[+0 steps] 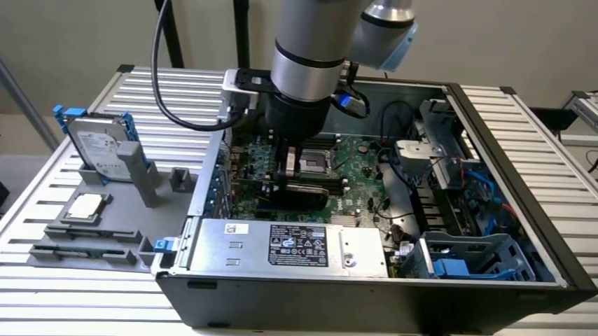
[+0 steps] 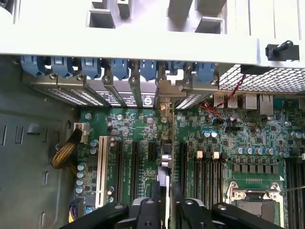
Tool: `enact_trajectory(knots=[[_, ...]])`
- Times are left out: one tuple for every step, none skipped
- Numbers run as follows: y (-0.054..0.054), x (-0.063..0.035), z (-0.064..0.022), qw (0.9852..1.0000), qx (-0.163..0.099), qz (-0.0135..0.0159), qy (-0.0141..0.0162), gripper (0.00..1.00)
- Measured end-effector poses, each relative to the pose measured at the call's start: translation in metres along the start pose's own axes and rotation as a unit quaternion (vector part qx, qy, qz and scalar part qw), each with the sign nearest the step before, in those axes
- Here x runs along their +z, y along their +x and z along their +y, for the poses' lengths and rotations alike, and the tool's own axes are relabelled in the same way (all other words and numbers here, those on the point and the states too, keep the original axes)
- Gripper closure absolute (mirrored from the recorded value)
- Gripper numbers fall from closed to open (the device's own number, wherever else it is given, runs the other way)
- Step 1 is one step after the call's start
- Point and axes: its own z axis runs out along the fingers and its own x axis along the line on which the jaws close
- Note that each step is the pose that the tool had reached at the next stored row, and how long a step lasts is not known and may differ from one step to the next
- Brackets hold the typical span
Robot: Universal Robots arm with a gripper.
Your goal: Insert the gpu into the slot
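Observation:
The gpu (image 1: 304, 199) is a thin black card standing on edge over the green motherboard (image 1: 360, 164) inside the open computer case. In the wrist view I see the gpu (image 2: 165, 160) edge-on, running from its metal bracket at the case's rear wall back between the long black slots (image 2: 135, 162) of the motherboard (image 2: 228, 138). The slot under the card is hidden by it. My gripper (image 1: 291, 183) is lowered into the case and straddles the card's upper edge; the gripper (image 2: 165, 193) has the card's edge in its gap.
A silver labelled power-supply box (image 1: 290, 245) lies along the case's near side. A grey drive cage (image 1: 467, 255) fills the exterior view's right corner. The CPU socket (image 2: 252, 205) lies beside the slots. Outside the case, a hard drive (image 1: 98, 147) and a processor (image 1: 86, 205) rest on grey holders.

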Motion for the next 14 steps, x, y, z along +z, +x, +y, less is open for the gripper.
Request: enact_trajectory(knots=[[-0.0006,0.0001,0.0005,1.0,0.0,0.0,0.0,0.81],[-0.0017,0.0002,0.0008,1.0,0.0,0.0,0.0,0.87],[-0.0027,0.0004,0.0009,1.0,0.0,0.0,0.0,0.89],[-0.0036,0.0005,0.0009,1.0,0.0,0.0,0.0,0.89],[-0.0043,0.0006,0.0009,1.0,0.0,0.0,0.0,0.89],[-0.0047,0.0009,0.0008,1.0,0.0,0.0,0.0,0.89],[-0.0049,0.0016,0.0007,1.0,0.0,0.0,0.0,0.89],[-0.005,0.0025,0.0007,1.0,-0.001,0.0,0.0,0.89],[-0.0051,0.0035,0.0006,1.0,-0.001,0.0,0.0,0.89],[-0.005,0.0046,0.0005,1.0,-0.001,0.0001,0.0,0.89],[-0.005,0.0057,0.0003,1.0,-0.001,0.0,0.0,0.89],[-0.0051,0.0067,0.0002,1.0,-0.001,0.0,0.0001,0.89],[-0.005,0.0076,0.0001,1.0,-0.001,0.0001,0.0,0.89],[-0.005,0.0084,0.0,1.0,-0.001,0.0001,0.0,0.89]])
